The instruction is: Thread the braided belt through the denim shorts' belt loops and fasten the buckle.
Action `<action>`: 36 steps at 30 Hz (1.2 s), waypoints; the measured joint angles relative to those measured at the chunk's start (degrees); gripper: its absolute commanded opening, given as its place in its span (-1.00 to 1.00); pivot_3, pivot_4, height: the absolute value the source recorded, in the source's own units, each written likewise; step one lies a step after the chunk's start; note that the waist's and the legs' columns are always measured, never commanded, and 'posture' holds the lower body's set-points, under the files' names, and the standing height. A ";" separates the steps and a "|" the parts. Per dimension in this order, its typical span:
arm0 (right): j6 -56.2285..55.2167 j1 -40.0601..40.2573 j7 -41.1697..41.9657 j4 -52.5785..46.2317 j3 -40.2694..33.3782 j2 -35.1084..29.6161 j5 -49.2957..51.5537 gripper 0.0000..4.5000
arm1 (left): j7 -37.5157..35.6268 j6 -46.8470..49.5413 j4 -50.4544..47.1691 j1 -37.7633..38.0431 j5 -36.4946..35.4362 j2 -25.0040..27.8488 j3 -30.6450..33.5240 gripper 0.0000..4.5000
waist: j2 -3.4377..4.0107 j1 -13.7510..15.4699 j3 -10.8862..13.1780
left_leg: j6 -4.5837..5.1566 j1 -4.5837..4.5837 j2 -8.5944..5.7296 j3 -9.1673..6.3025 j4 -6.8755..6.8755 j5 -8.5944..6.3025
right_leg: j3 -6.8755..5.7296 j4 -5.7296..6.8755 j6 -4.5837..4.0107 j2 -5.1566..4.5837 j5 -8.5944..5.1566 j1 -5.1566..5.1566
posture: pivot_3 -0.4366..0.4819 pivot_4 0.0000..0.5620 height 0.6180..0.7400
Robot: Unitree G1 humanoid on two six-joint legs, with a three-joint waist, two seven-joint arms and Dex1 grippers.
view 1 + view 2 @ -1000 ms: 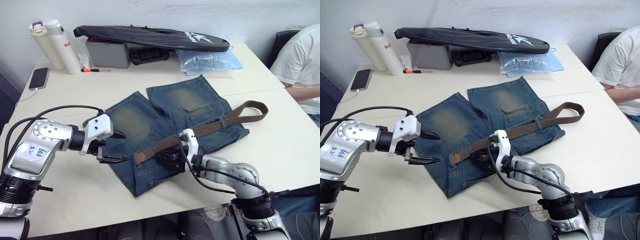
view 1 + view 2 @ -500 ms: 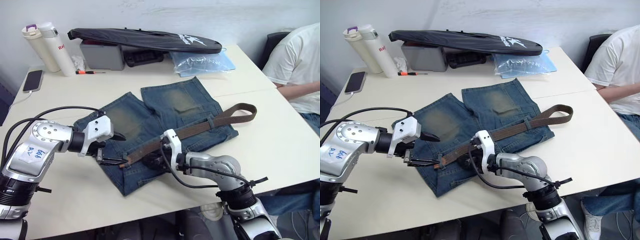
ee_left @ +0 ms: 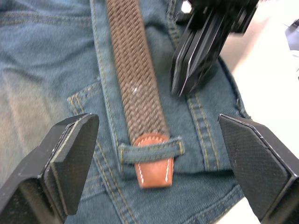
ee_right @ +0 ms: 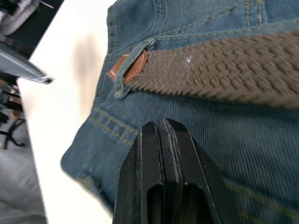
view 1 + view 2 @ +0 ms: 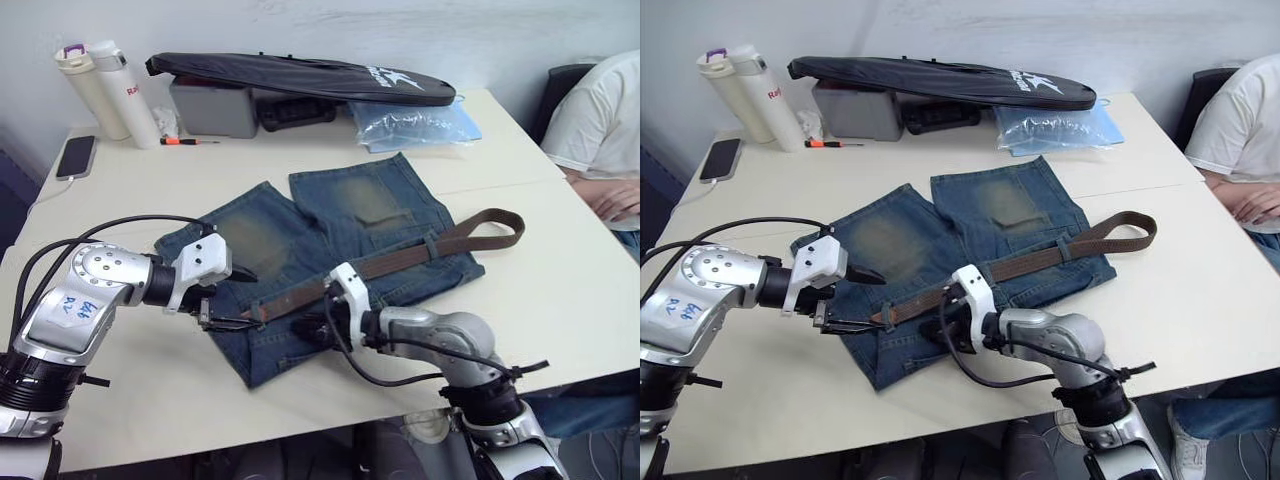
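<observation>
The denim shorts (image 5: 330, 262) lie flat near the front edge of the cream table (image 5: 560, 290), waistband toward the robot, with bare tabletop on both sides and a narrow strip of it in front. Toward the far edge stand two bottles (image 5: 100, 90), a phone (image 5: 76, 156), a grey box (image 5: 213, 106) under a long black bag (image 5: 300, 76), and a clear blue plastic bag (image 5: 415, 122) — all well apart from the shorts. A person in a white shirt (image 5: 605, 120) sits at the table's right side, cut off by the frame.

The braided belt (image 5: 400, 258) runs along the waistband. Its leather tip (image 3: 154, 165) pokes out from under one of the belt loops (image 3: 150, 150) near the left end, while the other end curls off the right side of the shorts onto the table. The buckle cannot be made out.

The left gripper (image 3: 154, 135) has its fingers (image 3: 70, 154) spread wide, one on either side of the belt tip, holding nothing. The right gripper (image 4: 161, 135) has its fingers (image 4: 148, 163) pressed together and rests on the denim just beside the belt, pinching nothing — whether the tips actually touch the strap is hard to tell.
</observation>
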 measured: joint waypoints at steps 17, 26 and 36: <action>-6.96 -6.83 23.30 -14.20 -3.16 -40.30 -6.22 0.89 | -4.99 -12.79 2.53 11.45 0.93 6.60 8.73 1.00 | 0.23 -0.06 0.36 | 0.16 -0.18 -0.07 0.25 0.01 -0.22 | -0.05 -0.76 0.14 -0.06 0.07 -0.01 | -0.05 -0.47 1.00; -9.21 -6.31 25.99 -3.36 -3.63 -44.94 -13.55 -0.94 | -5.58 -15.37 1.39 13.15 0.89 7.29 11.31 1.00 | 0.19 0.96 0.43 | 0.06 -0.15 -0.06 0.35 0.06 -0.17 | -0.02 -0.74 -0.13 -0.10 -0.04 -0.01 | -0.05 -0.47 1.00; -7.32 -7.54 16.98 7.74 -1.91 -34.53 -21.68 -0.97 | -5.05 -26.34 6.60 7.35 9.20 1.96 1.74 1.00 | 0.31 1.30 0.39 | 0.01 -0.17 -0.07 0.41 0.10 -0.14 | 0.00 -0.69 0.29 -0.08 0.22 0.00 | -0.05 -0.47 1.00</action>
